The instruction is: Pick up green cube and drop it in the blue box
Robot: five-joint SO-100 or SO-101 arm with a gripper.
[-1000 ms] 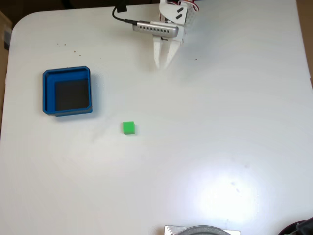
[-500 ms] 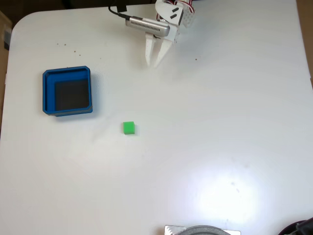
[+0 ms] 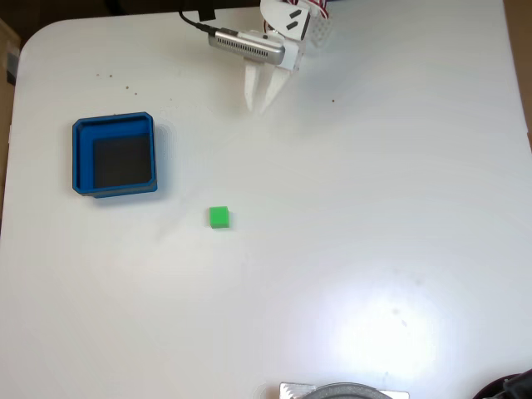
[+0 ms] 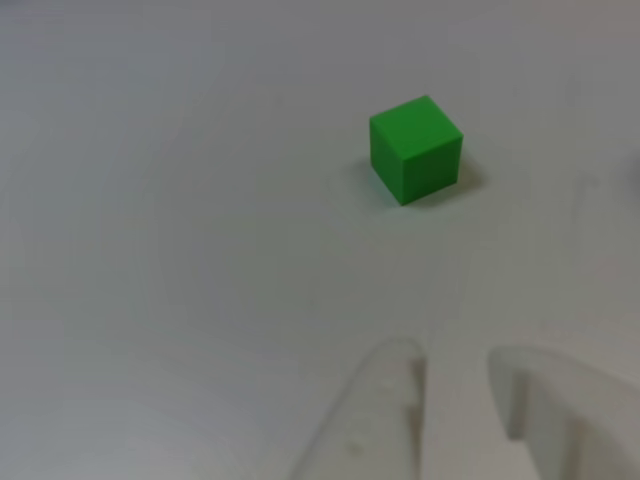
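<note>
Fixed view from above: white gripper [image 3: 258, 107] near table's [image 3: 374, 208] far edge, fingers slightly parted, holding nothing. Green cube [image 3: 219, 218] alone mid-table, well apart from gripper; blue box [image 3: 114, 155] off to cube's left, black floor bare.

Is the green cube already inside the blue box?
No, in the fixed view the green cube sits on the bare white table, apart from the blue box.
</note>
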